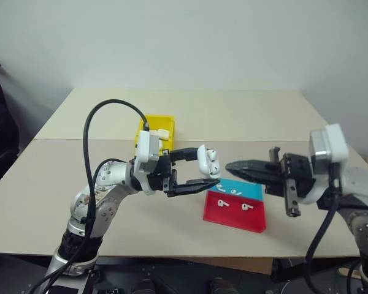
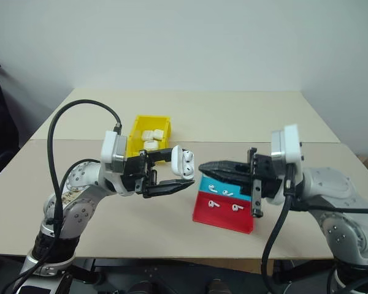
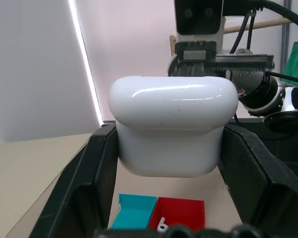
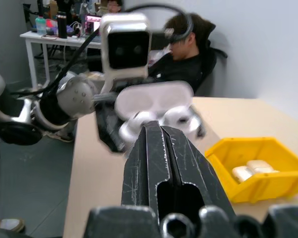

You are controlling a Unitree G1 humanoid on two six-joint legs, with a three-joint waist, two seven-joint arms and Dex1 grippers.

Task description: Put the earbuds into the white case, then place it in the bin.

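Note:
My left gripper (image 1: 207,168) is shut on the white case (image 1: 205,160), held above the table with its lid open. Earbuds (image 1: 213,154) sit in its top. Seen in the left wrist view, the case (image 3: 174,124) is clamped between both black fingers. My right gripper (image 1: 232,166) is shut with nothing between its fingers. It points level at the case from the right, its tip a short gap away. More earbuds (image 1: 222,203) lie on the red and blue tray (image 1: 248,220) below. The yellow bin (image 1: 156,117) stands on the table behind my left gripper.
The bin holds several other white cases (image 2: 150,136). The tray lies near the table's front edge (image 1: 190,248), under the gap between my two grippers. A seated person (image 4: 188,54) shows beyond the table in the right wrist view.

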